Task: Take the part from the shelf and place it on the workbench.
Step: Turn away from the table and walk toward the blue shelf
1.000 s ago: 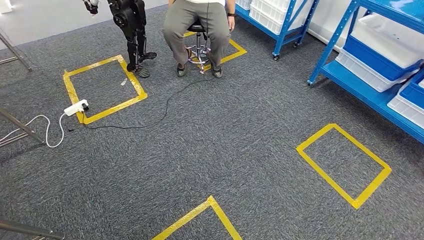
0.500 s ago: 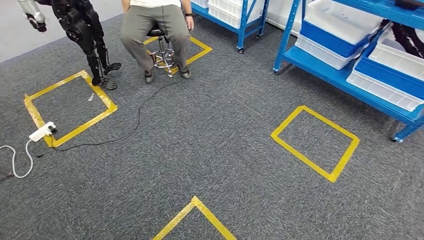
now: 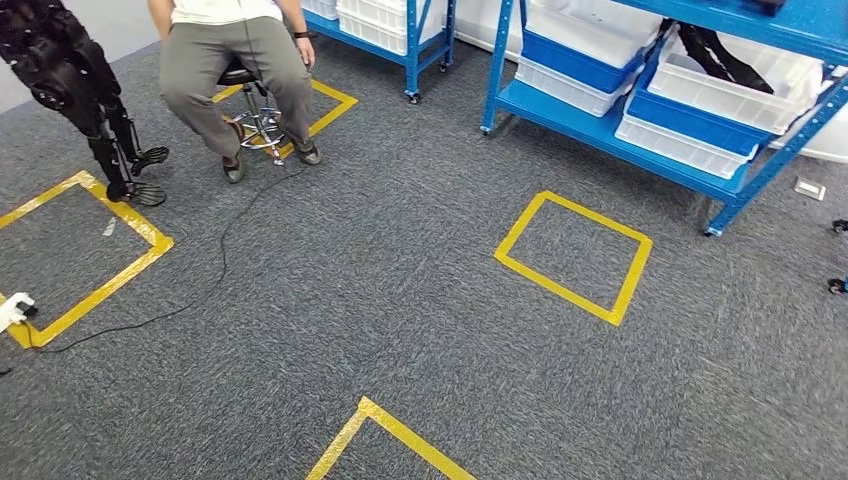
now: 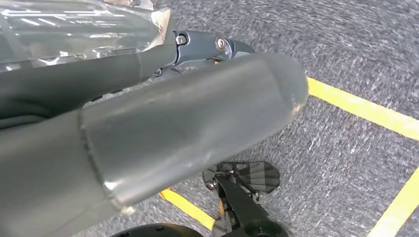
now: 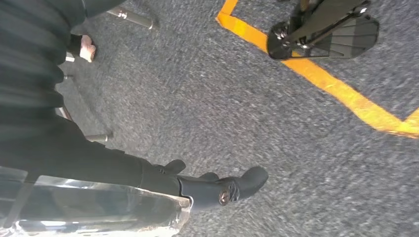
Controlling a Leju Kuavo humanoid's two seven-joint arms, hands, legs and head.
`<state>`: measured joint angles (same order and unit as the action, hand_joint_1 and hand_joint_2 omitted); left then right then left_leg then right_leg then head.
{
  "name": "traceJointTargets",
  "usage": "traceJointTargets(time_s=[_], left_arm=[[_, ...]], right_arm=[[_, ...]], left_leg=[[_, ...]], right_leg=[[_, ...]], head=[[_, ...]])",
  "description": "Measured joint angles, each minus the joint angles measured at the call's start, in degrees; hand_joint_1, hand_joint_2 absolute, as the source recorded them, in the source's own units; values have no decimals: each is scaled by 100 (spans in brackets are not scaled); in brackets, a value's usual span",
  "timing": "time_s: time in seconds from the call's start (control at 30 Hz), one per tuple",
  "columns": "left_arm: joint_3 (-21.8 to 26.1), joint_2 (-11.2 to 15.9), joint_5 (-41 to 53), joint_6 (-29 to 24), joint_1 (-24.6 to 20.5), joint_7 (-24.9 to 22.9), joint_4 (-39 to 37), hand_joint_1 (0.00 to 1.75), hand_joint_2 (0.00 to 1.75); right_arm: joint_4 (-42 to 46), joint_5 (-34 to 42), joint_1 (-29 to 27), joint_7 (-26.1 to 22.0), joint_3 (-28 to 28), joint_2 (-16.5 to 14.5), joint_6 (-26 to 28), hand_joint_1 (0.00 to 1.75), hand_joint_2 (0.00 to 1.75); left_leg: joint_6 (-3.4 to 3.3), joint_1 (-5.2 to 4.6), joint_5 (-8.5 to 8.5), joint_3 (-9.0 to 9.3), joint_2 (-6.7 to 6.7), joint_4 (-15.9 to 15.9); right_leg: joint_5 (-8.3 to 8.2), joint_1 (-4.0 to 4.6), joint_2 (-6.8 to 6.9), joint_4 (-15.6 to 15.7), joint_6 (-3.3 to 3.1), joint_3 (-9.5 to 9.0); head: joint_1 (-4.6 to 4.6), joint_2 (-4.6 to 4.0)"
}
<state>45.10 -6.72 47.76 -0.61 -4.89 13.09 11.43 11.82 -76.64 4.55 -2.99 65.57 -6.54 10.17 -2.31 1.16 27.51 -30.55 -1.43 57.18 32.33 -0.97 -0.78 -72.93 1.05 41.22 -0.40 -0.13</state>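
Note:
A blue shelf (image 3: 640, 155) stands at the far right of the head view, holding blue and white bins. In one white bin (image 3: 735, 85) lies a long black part (image 3: 722, 55). My left hand (image 4: 188, 113) hangs over the grey carpet in the left wrist view, its thick grey thumb stretched out and nothing in it. In the right wrist view my right hand (image 5: 217, 190) also hangs above the carpet, its dark fingers extended and holding nothing. Both hands are far from the shelf.
A person sits on a stool (image 3: 258, 120) at the back left, beside another robot's black legs (image 3: 95, 110). Yellow tape squares (image 3: 572, 256) mark the carpet. A black cable (image 3: 215, 260) runs to a white power strip (image 3: 15, 310). A second blue shelf (image 3: 385, 25) stands behind.
The camera has turned to the right: the whole scene slid left and the blue shelf with its bins came further into view. Nothing was picked up or let go.

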Motion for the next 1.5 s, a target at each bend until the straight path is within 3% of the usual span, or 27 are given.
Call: traceJointTargets(time_s=[0.03,0.07,0.13,0.17,0.23,0.3,0.33,0.4,0.47,0.5,0.53,0.57,0.6,0.67,0.73,0.8,0.87,0.93,1.3,1.4,1.5], left_arm=[[-1,-1,9,1,0,-1,0,0,0],[-1,-5,18,1,0,-1,0,0,0],[-1,-15,25,2,-1,-2,1,0,0],[-1,-17,27,2,-1,-3,1,0,0],[-1,-14,28,1,-5,-4,1,0,0],[-1,-20,31,0,-20,-5,1,0,0],[-1,-23,32,1,-31,-6,2,0,0],[-1,-26,33,1,-42,-8,2,0,0],[1,-24,38,2,-28,-14,1,0,0],[1,-24,40,2,-16,-18,1,0,0],[1,-23,42,2,-4,-23,0,0,0],[1,-22,42,2,2,-26,0,0,0],[0,-21,42,1,3,-27,0,0,0],[-1,-15,43,1,-1,-28,0,0,0],[-1,-14,46,1,-9,-30,0,0,0],[-1,-19,48,1,-18,-33,1,0,0],[-1,-25,46,0,-28,-33,2,0,0],[-1,-28,46,0,-35,-32,2,0,0],[-1,-28,46,0,-35,-32,2,0,0],[-1,-28,46,0,-34,-32,2,0,0],[1,-26,46,0,-28,-32,2,0,0]], right_arm=[[0,-1,-7,-1,0,2,1,0,175],[0,-1,-16,-1,1,6,1,0,175],[0,0,-21,-2,1,10,1,0,175],[1,1,-15,-2,1,7,1,0,175],[0,-1,-2,-3,0,-2,1,0,175],[0,-3,1,-4,0,1,1,0,175],[0,-4,-1,-4,0,3,1,0,175],[0,-9,1,0,0,7,1,0,175],[0,-13,7,2,0,4,1,0,175],[0,-15,5,2,0,1,0,0,175],[0,-15,0,3,0,-1,-1,0,175],[0,-15,-6,3,0,-3,-1,0,175],[0,-16,-10,4,0,-2,-1,0,175],[0,-20,-7,4,0,-3,-1,0,175],[0,-28,0,7,-1,1,-1,0,175],[0,-32,-8,9,-2,2,-1,0,175],[0,-32,-22,9,-2,7,-1,0,175],[0,-32,-27,9,-2,14,-1,0,175],[0,-32,-27,9,-2,14,-1,0,175],[0,-32,-27,9,-2,13,-1,0,175],[0,-32,-20,12,-2,11,-1,0,175]], left_leg=[[8,2,5,-3,-81,2],[21,12,14,-1,-155,5],[80,24,47,27,-288,18],[126,20,75,48,-348,30],[215,-3,116,99,-452,39],[289,14,140,157,-554,19],[323,37,182,173,-524,45],[361,74,438,53,-253,384],[348,81,808,-286,49,1107],[336,76,904,-451,106,1413],[318,70,890,-550,131,1554],[293,65,753,-546,150,1468],[263,62,531,-443,183,1182],[216,52,196,-143,384,482],[199,20,135,-12,512,171],[155,-24,117,-14,434,139],[74,-25,67,-2,332,81],[34,-8,33,4,278,42],[34,-9,32,4,278,41],[21,-14,30,10,269,30],[-4,-16,25,5,223,21]], right_leg=[[11,-25,17,-94,48,33],[-62,-49,46,44,113,-57],[-330,-95,267,806,232,-486],[-444,-88,408,1157,250,-687],[-532,-51,554,1450,185,-850],[-546,-31,416,1449,78,-841],[-554,-45,348,1459,32,-844],[-581,-74,210,1474,-66,-870],[-597,-46,69,1470,-115,-856],[-599,-22,-14,1468,-121,-854],[-599,1,-100,1466,-121,-856],[-599,19,-187,1464,-122,-864],[-599,30,-270,1462,-121,-874],[-603,45,-413,1455,-110,-885],[-615,54,-508,1449,-79,-849],[-638,50,-591,1460,-12,-781],[-633,36,-544,1413,37,-738],[-611,28,-449,1352,41,-728],[-610,28,-444,1351,41,-726],[-570,35,-336,1300,39,-683],[-422,49,-168,1081,21,-564]], head=[[1,0],[3,0],[11,0],[24,0],[31,0],[17,0],[10,0],[-24,0],[-57,0],[-61,0],[-61,0],[-60,0],[-60,0],[-55,0],[-51,0],[-50,0],[-49,0],[-49,0],[-49,0],[-46,0],[-23,0]])
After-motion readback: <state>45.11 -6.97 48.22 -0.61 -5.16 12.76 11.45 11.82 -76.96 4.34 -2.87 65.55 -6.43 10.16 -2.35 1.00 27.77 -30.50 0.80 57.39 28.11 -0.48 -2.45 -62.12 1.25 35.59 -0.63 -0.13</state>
